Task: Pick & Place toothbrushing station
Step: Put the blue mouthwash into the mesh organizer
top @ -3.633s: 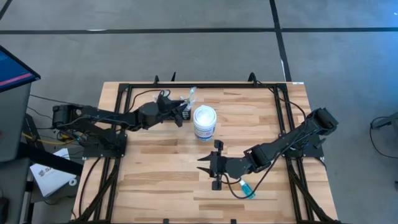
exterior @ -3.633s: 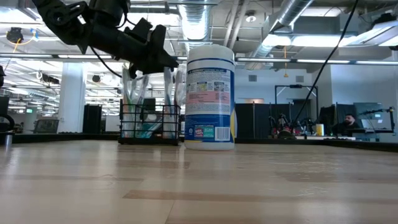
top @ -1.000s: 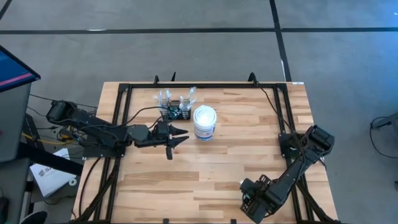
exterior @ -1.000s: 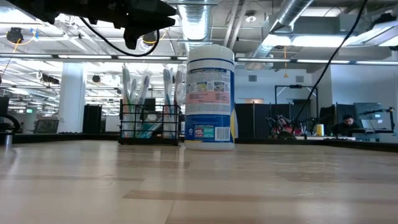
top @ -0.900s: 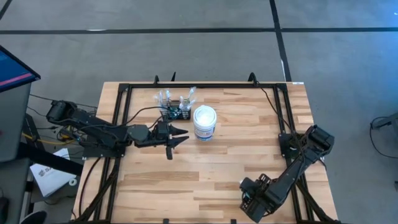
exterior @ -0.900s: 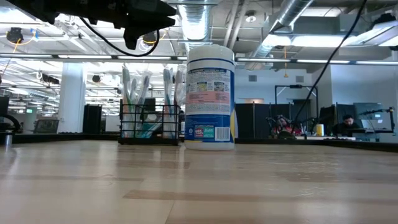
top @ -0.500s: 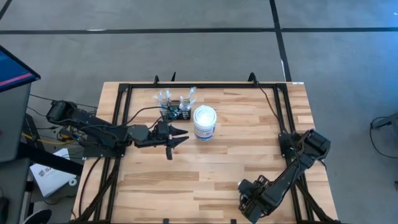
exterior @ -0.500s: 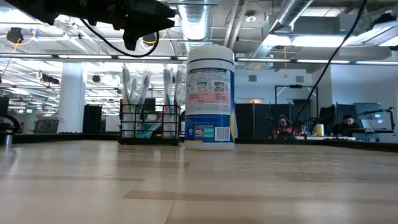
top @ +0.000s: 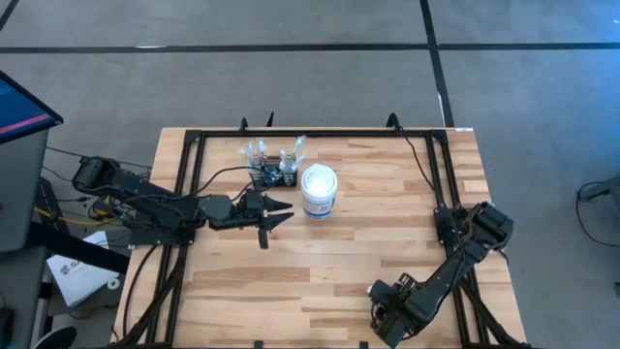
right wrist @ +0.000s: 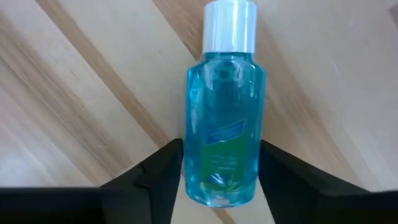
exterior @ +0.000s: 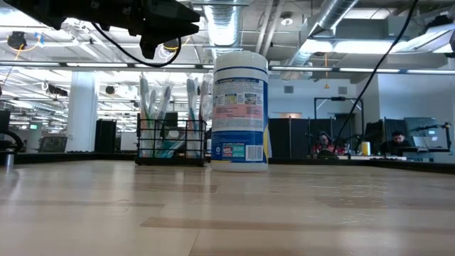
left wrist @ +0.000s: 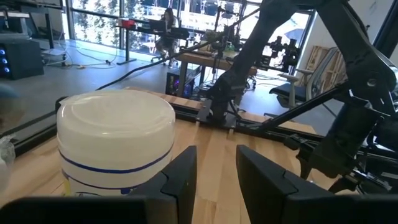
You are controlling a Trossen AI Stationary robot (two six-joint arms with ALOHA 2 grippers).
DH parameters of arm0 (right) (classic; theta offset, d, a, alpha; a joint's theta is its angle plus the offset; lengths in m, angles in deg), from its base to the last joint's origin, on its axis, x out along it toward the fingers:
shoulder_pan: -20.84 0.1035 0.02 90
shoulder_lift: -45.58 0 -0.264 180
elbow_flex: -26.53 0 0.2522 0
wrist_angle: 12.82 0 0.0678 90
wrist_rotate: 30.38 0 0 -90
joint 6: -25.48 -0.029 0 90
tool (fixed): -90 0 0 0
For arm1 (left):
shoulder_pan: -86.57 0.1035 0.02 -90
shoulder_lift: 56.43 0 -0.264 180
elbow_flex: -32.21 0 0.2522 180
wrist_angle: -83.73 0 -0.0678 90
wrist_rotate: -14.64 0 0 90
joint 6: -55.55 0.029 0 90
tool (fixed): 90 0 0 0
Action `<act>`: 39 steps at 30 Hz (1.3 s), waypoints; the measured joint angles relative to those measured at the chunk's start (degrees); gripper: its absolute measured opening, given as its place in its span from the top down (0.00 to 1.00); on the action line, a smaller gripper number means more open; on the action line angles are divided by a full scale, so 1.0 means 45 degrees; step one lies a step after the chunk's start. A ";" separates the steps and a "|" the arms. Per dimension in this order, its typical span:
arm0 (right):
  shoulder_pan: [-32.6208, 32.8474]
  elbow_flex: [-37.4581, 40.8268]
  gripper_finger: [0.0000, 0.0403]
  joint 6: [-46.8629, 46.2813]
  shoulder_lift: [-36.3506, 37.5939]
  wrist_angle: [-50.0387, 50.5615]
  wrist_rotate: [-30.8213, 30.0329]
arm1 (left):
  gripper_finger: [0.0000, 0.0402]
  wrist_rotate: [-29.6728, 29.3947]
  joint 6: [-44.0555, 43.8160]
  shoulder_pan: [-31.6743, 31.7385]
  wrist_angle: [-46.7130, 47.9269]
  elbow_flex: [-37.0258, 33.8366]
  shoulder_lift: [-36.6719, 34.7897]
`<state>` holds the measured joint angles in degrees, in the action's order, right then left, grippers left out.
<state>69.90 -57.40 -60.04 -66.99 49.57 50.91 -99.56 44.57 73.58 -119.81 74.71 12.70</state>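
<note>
Since the earlier frame, the right hand [right wrist: 221, 180] has come down to the counter's [top: 368, 242] near edge, its fingers spread wide around one blue bottle [right wrist: 225, 112] lying flat. Beyond the left hand [top: 281, 214], half-open and empty, stands the toothbrushing station [top: 272, 167], holding several brushes, beside one white tub [top: 319, 190].

Left gripper [top: 279, 211] raised; right gripper [top: 380, 312] low (jaws apart).

High view: overhead, straight down on whole surface [top: 320, 252]. Low view: surface-level, facing room; both share white tub [top: 319, 190]. Wrist views: close, forward past claws.
</note>
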 joint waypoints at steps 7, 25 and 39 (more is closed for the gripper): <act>0.0000 0.0000 0.64 0.0004 -0.0021 -0.0043 -0.0022 | 0.73 -0.0058 0.0000 0.0000 0.0000 0.0000 0.0000; -0.0021 0.0087 0.61 0.0213 0.0316 0.0047 -0.0015 | 0.73 -0.0044 0.0000 0.0000 0.0000 0.0000 0.0000; -0.0572 -0.0197 0.49 0.1265 0.0469 0.0448 0.0068 | 0.73 -0.0039 -0.0005 0.0000 0.0000 0.0000 0.0000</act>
<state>67.32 -58.29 -54.34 -64.87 51.58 51.22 -99.74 44.54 73.58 -119.81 74.71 12.70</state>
